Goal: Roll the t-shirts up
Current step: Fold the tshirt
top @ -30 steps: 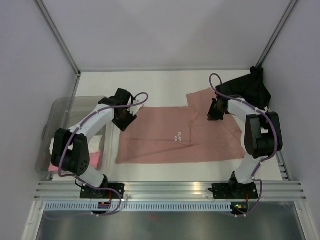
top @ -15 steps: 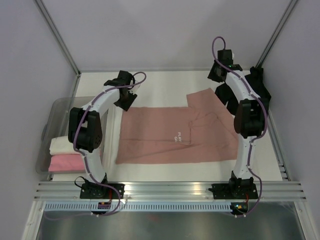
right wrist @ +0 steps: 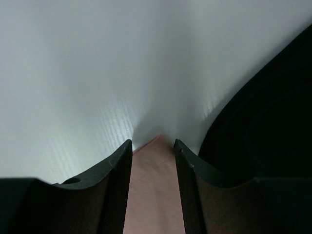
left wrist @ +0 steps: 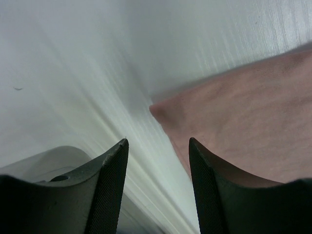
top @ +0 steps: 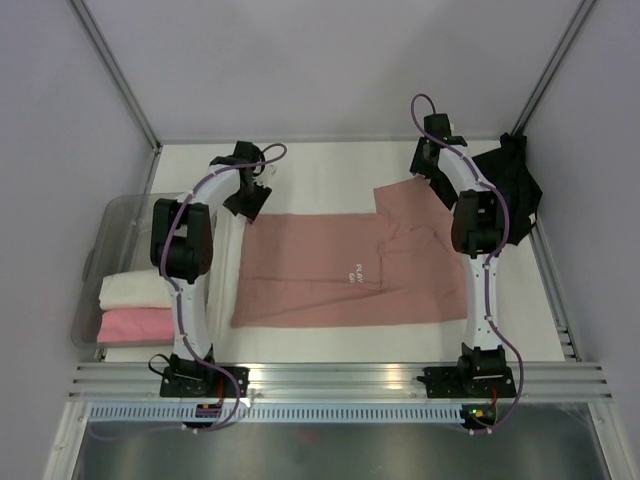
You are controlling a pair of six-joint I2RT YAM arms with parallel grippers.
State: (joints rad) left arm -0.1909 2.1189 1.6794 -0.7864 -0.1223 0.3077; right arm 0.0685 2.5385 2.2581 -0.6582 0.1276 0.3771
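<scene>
The left end effector (left wrist: 158, 146) hangs over the far left corner of the dusty salmon-pink cloth t-shirt (top: 350, 270). Its jaws are moderately apart with nothing between them. The right end effector (right wrist: 152, 144) sits over the shirt's far right corner, jaws also apart. The cloth tip shows in the gap, but it appears to lie on the white counter (top: 330, 165) rather than in a grip.

**Position of work:** The salmon-pink shirt lies spread flat across the middle of the counter, with a folded-over section on its right side. It is not yet rolled. A black cloth t-shirt (top: 510, 180) is bunched in the far right corner, just beside the right end effector. A cream rolled t-shirt (top: 135, 290) and a bright-pink rolled t-shirt (top: 135, 325) lie in the translucent grey plastic bin (top: 115, 215) at left.

**Risks, as judged:**
- The right jaws could catch the black cloth along with the pink corner, because the two lie so close together.
- Either end effector could close short of its corner and pinch bare counter or only one layer.
- Uneven pick-up at the two corners would skew the roll.
- The left arm works near the bin wall and could nudge it.

**Not determinable:**
- Whether any fingertip touches the counter cannot be told.
- The arms cover the shirt's far left corner and part of its right side in the overhead view.
- The white chest print (top: 355, 272) is too small to read.
- The black shirt's layout is lost in its folds.
</scene>
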